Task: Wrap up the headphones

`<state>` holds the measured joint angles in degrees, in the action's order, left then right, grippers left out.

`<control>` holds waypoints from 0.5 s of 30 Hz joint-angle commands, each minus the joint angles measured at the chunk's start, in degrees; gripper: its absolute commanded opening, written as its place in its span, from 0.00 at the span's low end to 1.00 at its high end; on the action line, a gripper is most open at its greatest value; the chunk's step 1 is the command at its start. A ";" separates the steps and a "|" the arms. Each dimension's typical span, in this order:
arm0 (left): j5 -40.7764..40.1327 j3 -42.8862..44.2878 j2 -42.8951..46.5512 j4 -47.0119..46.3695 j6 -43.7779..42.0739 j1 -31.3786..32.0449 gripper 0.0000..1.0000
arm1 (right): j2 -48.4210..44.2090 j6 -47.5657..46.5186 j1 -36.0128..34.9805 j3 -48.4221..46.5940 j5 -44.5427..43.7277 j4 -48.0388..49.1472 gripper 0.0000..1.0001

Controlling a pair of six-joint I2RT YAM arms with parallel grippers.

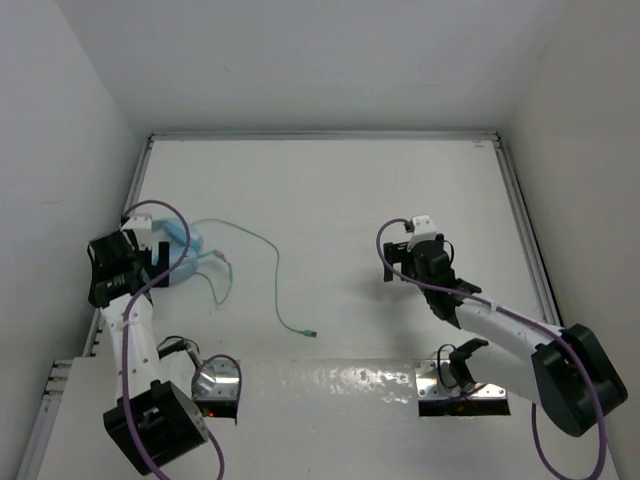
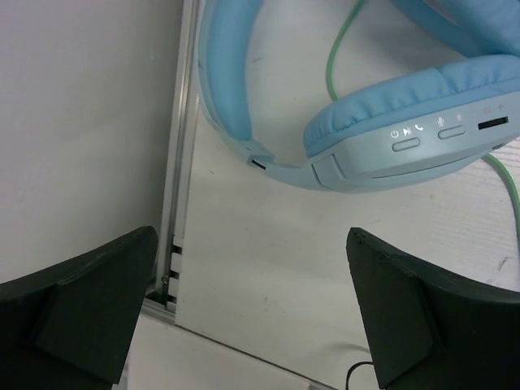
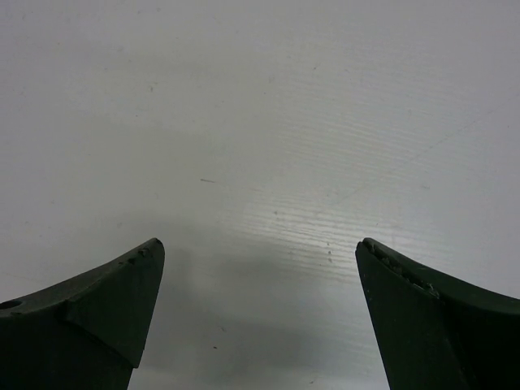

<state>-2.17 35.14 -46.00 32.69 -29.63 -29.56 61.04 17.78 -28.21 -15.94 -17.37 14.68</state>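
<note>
The light blue headphones [image 1: 186,245] lie at the table's left edge, partly hidden by my left arm. Their thin pale green cable [image 1: 277,272] loops right and ends in a plug [image 1: 311,333] near the front. In the left wrist view an ear cup [image 2: 406,134] with buttons and the headband [image 2: 231,97] lie just ahead of my fingers. My left gripper [image 2: 252,313] is open and empty, just short of the headphones. My right gripper [image 3: 260,313] is open and empty over bare table, right of centre in the top view [image 1: 400,260].
A metal rail [image 2: 175,203] runs along the table's left edge beside the headphones. White walls enclose the table on the left, back and right. Purple arm cables [image 1: 160,265] hang by the left arm.
</note>
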 commanded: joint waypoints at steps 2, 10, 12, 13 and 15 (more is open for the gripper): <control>-0.63 7.04 -1.98 -1.31 -5.51 0.73 0.99 | 2.33 -2.83 0.17 -6.81 3.99 0.01 0.99; 0.73 35.15 -31.66 17.28 3.96 -3.12 0.82 | 7.51 -4.86 0.08 -16.74 11.46 -1.06 0.99; 3.91 39.91 -39.32 20.38 4.31 -5.94 0.85 | 8.48 -5.12 -0.09 -17.80 14.53 -0.44 0.99; 4.02 40.79 -41.52 21.01 4.40 -6.82 0.85 | 8.66 -5.04 -0.18 -18.07 15.07 -0.26 0.99; 4.19 42.46 -46.45 21.71 4.93 -9.28 0.86 | 9.01 -5.12 -0.36 -18.51 16.22 -0.26 0.99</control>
<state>-0.75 75.90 -87.88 45.82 -26.63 -35.64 69.54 13.58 -28.27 -32.27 -5.67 12.38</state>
